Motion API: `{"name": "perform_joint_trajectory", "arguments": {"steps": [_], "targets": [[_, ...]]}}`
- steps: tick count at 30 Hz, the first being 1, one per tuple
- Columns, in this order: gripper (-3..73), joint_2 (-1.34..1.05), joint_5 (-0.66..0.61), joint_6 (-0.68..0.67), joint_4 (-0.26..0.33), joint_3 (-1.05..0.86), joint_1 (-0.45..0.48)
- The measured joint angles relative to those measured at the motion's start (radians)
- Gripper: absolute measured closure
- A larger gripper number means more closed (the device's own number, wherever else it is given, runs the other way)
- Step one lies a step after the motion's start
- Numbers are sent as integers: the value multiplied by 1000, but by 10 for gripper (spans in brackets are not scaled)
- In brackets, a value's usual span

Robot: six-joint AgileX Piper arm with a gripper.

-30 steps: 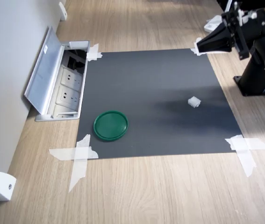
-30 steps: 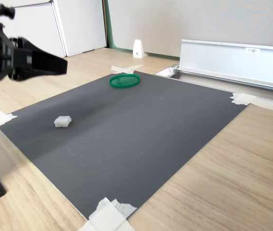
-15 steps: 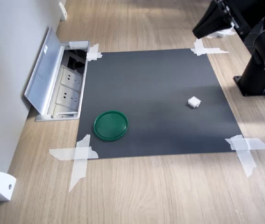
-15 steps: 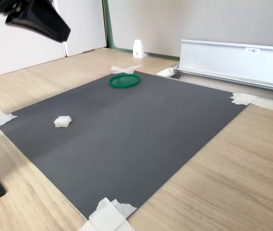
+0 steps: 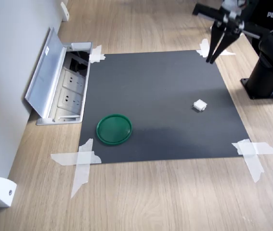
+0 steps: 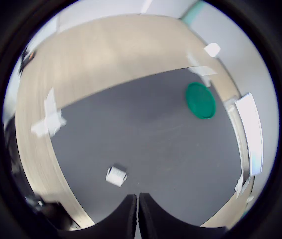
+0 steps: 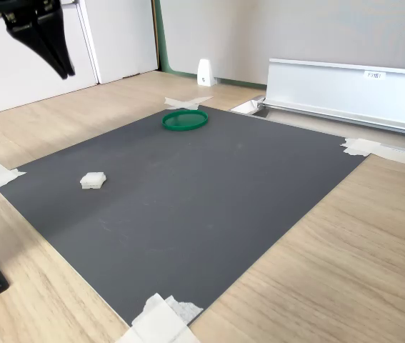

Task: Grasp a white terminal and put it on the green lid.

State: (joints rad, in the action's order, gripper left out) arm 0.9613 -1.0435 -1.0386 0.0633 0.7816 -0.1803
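The white terminal (image 5: 200,105) lies alone on the black mat, toward the first exterior view's right; it also shows in the wrist view (image 6: 116,176) and the second exterior view (image 7: 93,180). The green lid (image 5: 114,129) sits flat near the mat's corner by the socket box, with nothing on it (image 7: 185,119) (image 6: 200,100). My gripper (image 5: 210,59) hangs high above the mat's far right corner in the first exterior view, pointing down. In the wrist view the fingers (image 6: 131,204) meet with only a thin slit, holding nothing. The gripper (image 7: 65,71) is well clear of the terminal.
The black mat (image 5: 160,86) is taped to a wooden table at its corners. A floor socket box with its metal lid open (image 5: 49,77) stands beside the mat. A white wedge piece (image 5: 2,191) lies near the wall. The arm's black base (image 5: 271,72) stands off the mat's right.
The gripper rose from a level pose beside the mat and swung round to point down over the mat's corner. Terminal and lid have not moved.
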Motion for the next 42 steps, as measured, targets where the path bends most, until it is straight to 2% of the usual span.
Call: {"name": "perform_joint_trajectory", "arguments": {"steps": [4,7,11,14,16,18,20,28,34,42], "targets": [[652,37,-26,-96,-19,0,-63],[579,53,-43,-185,-20,0,-90],[404,75,-45,-274,-21,0,-96],[223,90,-29,-298,-27,0,-96],[130,95,-11,-315,-27,0,-96],[56,98,2,-346,-26,0,-96],[14,98,18,-389,-27,-2,-96],[-5,98,130,-543,-86,-149,-96],[21,112,226,-629,-84,-217,-98],[56,203,325,-669,-86,-235,-170]]}}
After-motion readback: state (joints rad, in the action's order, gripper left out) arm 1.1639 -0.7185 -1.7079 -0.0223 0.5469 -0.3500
